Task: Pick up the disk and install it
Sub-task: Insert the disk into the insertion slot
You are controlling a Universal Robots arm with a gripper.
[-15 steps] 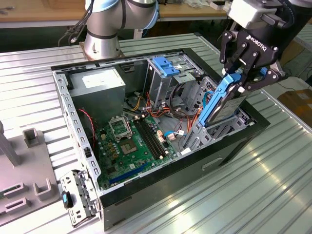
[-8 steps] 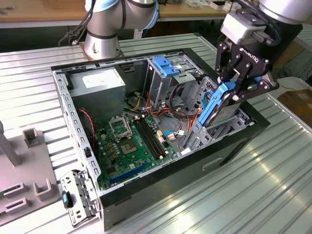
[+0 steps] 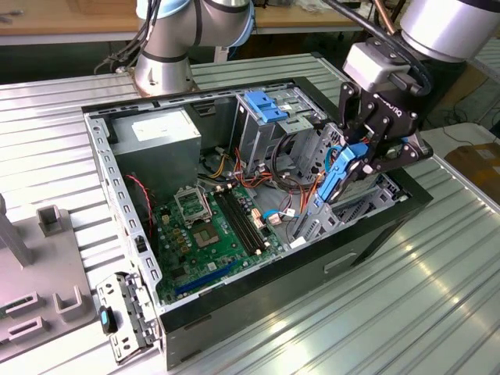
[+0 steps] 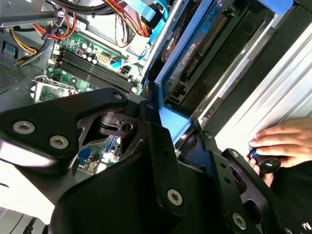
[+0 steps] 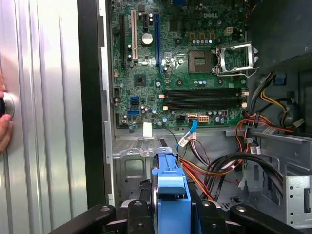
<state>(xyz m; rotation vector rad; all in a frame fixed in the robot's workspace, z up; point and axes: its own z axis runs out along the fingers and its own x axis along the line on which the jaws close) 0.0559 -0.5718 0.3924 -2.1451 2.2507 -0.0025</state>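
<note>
Open computer case [image 3: 367, 242] lies on ribbed metal table [image 3: 437, 305]. Gripper [image 3: 361, 160] hangs over the case end at the exterior view's right, close to the black side wall, with bare table beyond the wall.

Jaws clamped on the disk [image 3: 337, 181]; in the first wrist view a finger [image 5: 207, 215] sits on each flat side. Disk stands on edge, tilted, blue rail outward, over the low metal drive bay [image 3: 312, 223]. Cannot tell whether its lower end touches the bay.

Red and orange cables [image 5: 209, 168] crowd just beside the bay, motherboard [image 5: 185, 63] further in. A person's hands hold a small black device across a strip of bare table from the wall
</note>
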